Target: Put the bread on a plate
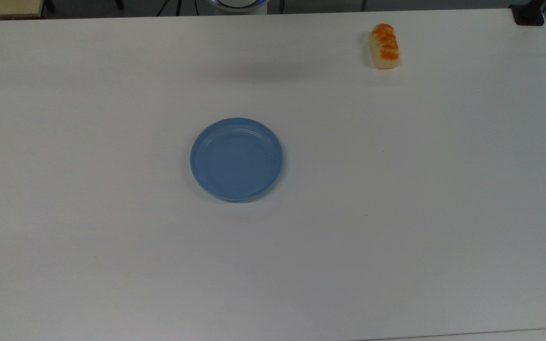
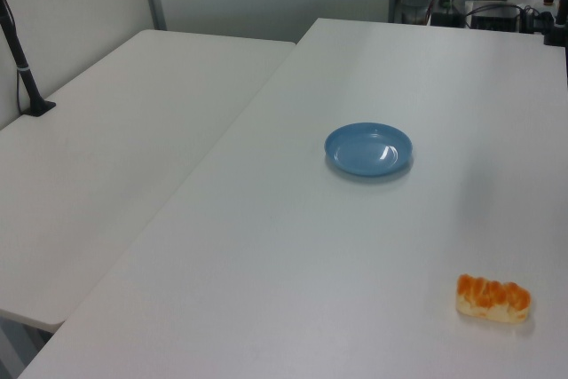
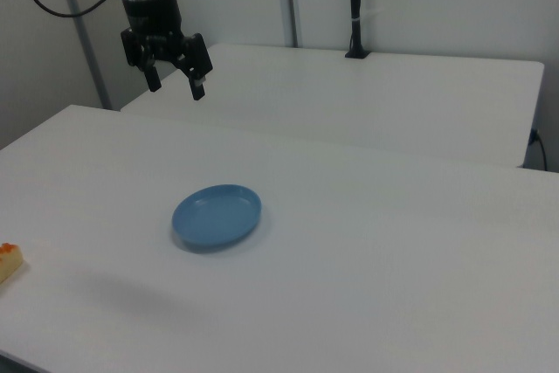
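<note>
In the top view we see the plate [image 1: 236, 159] first, sitting flat on the white table [image 1: 112, 237] a little to the top view's left of the middle, with nothing on it. Further to the top view's right, near the far edge, lies the bread [image 1: 385, 46], its orange-brown top facing up and its long side running roughly front to back. It rests on the table, well apart from the plate.

In the left view we find the plate [image 2: 368, 149] near the centre of the table [image 2: 266, 246] and the bread [image 2: 493, 298] down at the left view's lower right, lying lengthwise across.

In the right view only an end of the bread [image 3: 7, 260] peeks in at the left edge. Above and to its right the gripper [image 3: 175, 86] hangs in the air, high over the table [image 3: 393, 242], pointing down with its two fingers [image 3: 199, 86] spread apart and holding nothing. The plate [image 3: 217, 216] lies below and to the right view's right of it.
</note>
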Robot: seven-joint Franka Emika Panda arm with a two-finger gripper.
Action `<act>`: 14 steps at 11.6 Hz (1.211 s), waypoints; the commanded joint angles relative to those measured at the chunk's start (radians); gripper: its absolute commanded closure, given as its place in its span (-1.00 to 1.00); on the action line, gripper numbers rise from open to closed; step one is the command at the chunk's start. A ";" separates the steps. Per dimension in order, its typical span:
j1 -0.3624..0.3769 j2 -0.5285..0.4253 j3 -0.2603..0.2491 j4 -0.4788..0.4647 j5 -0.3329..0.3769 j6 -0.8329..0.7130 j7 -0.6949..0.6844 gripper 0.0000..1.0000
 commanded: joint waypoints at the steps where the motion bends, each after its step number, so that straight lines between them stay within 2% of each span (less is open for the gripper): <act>1: 0.049 -0.006 -0.010 -0.026 -0.001 0.036 0.009 -1.00; 12: 0.046 -0.003 -0.011 -0.035 0.002 0.037 -0.025 -1.00; 14: 0.045 -0.006 -0.011 -0.047 0.001 0.037 -0.069 -1.00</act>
